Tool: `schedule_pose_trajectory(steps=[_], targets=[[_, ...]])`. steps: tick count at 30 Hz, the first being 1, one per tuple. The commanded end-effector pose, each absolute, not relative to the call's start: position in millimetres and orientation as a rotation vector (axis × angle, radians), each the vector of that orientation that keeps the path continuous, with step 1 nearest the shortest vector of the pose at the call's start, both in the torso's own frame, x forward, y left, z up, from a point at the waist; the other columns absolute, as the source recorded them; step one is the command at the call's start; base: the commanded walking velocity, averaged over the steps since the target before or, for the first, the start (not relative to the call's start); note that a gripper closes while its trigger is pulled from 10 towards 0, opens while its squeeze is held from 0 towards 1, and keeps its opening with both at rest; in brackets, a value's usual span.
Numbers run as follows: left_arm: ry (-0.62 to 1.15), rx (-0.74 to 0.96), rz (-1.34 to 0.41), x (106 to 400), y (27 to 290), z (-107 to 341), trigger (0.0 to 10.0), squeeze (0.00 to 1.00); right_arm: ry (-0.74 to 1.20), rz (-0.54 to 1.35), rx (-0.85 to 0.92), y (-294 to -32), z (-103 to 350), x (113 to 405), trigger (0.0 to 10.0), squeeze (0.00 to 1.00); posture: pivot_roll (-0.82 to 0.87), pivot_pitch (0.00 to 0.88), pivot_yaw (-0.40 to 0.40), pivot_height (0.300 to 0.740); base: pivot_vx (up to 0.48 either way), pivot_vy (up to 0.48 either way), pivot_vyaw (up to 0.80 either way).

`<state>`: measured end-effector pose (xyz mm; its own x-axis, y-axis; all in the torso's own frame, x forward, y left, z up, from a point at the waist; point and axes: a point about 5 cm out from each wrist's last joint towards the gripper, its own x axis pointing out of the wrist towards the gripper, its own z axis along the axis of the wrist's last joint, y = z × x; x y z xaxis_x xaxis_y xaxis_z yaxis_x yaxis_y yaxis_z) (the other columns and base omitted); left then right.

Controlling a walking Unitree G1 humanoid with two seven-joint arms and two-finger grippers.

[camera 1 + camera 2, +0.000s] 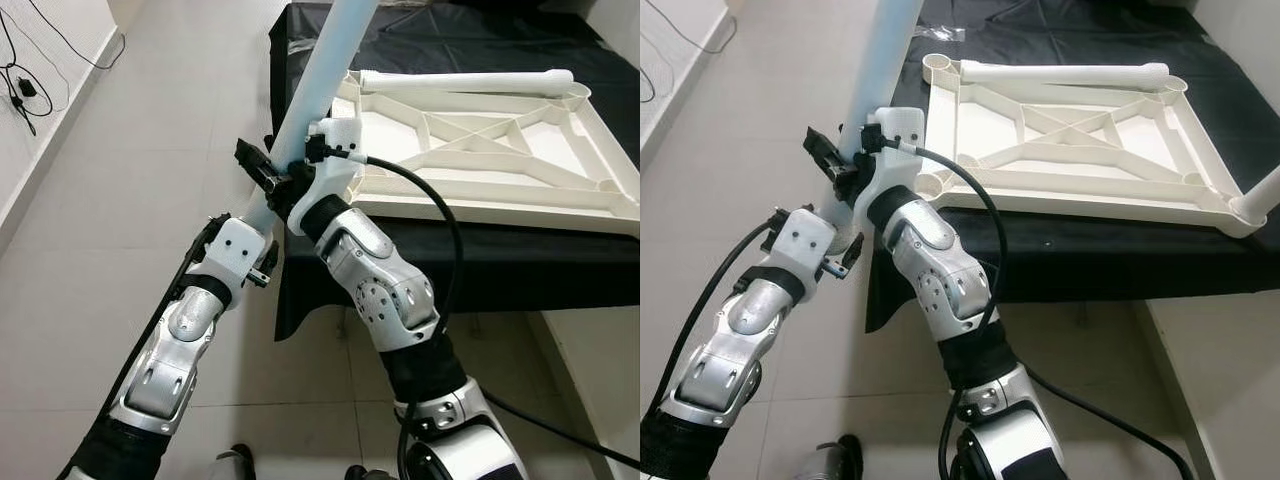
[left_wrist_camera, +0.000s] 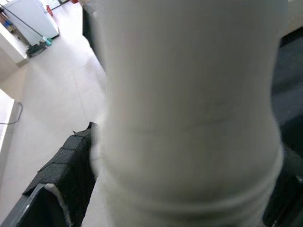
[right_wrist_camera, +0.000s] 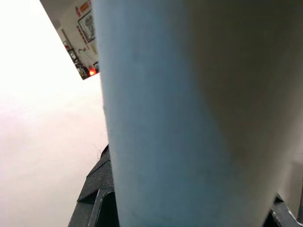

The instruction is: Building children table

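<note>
— Tabletop frame (image 1: 520, 150): where, and which way up?
— Upside down on the black-draped table (image 1: 470, 250), ribs and corner sockets facing up. One loose leg (image 1: 465, 80) lying across the far edge; another white end (image 1: 1260, 195) poking in at the right corner.
— And the leg being worked?
— Pale tube leg (image 1: 325, 70), held slanted over the floor left of the table, lower end well clear of the frame's near left socket (image 1: 930, 185).
— Held by what?
— Both arms. Left gripper (image 1: 258, 215) low on the tube, right gripper (image 1: 300, 175) just above it. Jaws of each closed around the tube, judging by the wrist views pressed right against its surface.
— Step in hand?
— Probably fitting this leg into the corner socket; not seated yet.
— Next move?
— Likely calls for tipping the tube upright, lining its end over the socket, then pressing straight down. Risk: a slanted push shoving the frame across the cloth.
</note>
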<state>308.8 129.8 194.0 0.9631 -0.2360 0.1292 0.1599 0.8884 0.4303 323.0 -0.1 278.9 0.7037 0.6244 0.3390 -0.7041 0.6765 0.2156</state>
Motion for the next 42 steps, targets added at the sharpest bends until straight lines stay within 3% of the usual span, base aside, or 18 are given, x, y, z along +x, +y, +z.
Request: schedule_pose_trajectory(steps=[1,31,42], targets=[[-0.179,0.436,-0.218,308.6,127.5,190.3,10.0,0.0,-0.203,0.78,0.419,8.3,266.3,313.0,10.0,0.0,0.05,0.292,-0.047,0.74,0.0,0.0,0.0],[-0.262,0.409,-0.287,311.2,109.5,204.8,10.0,0.0,-0.16,0.781,0.427,6.5,253.8,308.2,10.0,0.0,0.05,0.251,-0.031,0.74,0.0,0.0,0.0],[-0.263,0.416,-0.31,304.9,100.4,202.6,10.0,0.0,-0.164,0.729,0.414,-1.6,251.8,320.4,10.0,0.0,0.05,0.227,-0.034,0.74,0.0,0.0,0.0]])
